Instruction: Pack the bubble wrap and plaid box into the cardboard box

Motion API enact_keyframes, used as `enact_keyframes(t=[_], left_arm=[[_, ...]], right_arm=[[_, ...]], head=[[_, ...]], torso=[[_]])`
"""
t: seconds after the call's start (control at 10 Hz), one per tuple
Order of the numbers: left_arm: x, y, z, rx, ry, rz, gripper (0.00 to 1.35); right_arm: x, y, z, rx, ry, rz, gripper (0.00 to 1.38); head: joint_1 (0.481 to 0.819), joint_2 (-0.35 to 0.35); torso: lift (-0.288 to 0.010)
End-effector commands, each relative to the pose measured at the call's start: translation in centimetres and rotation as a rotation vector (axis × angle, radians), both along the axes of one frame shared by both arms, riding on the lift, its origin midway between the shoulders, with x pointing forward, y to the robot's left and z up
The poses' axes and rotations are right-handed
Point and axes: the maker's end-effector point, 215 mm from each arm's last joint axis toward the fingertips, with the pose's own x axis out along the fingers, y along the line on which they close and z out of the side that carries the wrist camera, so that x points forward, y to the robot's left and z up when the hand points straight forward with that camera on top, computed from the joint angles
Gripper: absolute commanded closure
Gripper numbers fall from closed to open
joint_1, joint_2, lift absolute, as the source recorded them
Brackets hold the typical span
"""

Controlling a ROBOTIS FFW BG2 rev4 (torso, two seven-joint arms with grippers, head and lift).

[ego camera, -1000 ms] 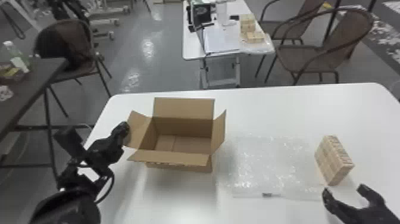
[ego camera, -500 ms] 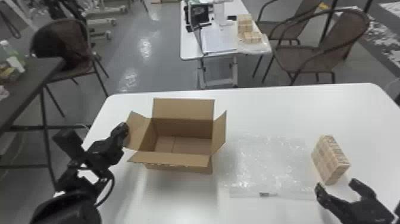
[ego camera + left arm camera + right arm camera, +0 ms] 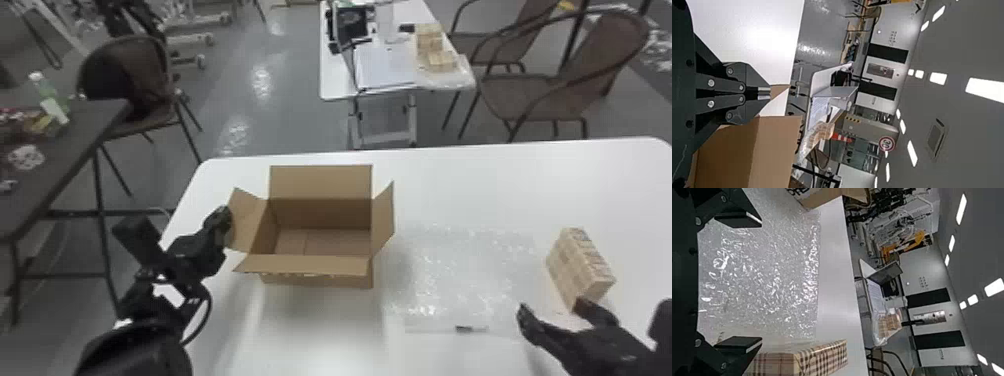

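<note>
The cardboard box stands with its flaps up and out. At its left flap is my left gripper; in the left wrist view the gripper is closed on that flap's edge. Bubble wrap lies flat to the right of the cardboard box. Beyond the wrap's right edge stands the plaid box. My right gripper is open just in front of it, by the wrap's near right corner. In the right wrist view the gripper spans bubble wrap, with the plaid box beside one finger.
The white table has free room behind the wrap and in front of the cardboard box. A dark side table stands at the left. Chairs and a small white table are beyond the far edge.
The right gripper has shifted left and slightly forward relative to the plaid box, staying open. The left gripper remains at the flap. The head view has swung a little.
</note>
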Motion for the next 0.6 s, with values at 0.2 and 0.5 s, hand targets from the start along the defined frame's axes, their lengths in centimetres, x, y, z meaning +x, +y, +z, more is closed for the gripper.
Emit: enact_keyframes(t=[0.2,0.5], left_arm=[[-0.1,-0.1,0.3,-0.005,-0.01,-0.003,1.21],[0.2,-1.2,0.3,-0.007,-0.011,-0.019,1.21]], right_arm=[[1.6,3.4,0.1,0.059,0.032,0.03,0.23],[5.9,7.4,2.3,0.073,0.068,0.083,0.23]], head=[[0.695,0.233],[0.695,0.257]], torso=[[-0.089],[-0.089]])
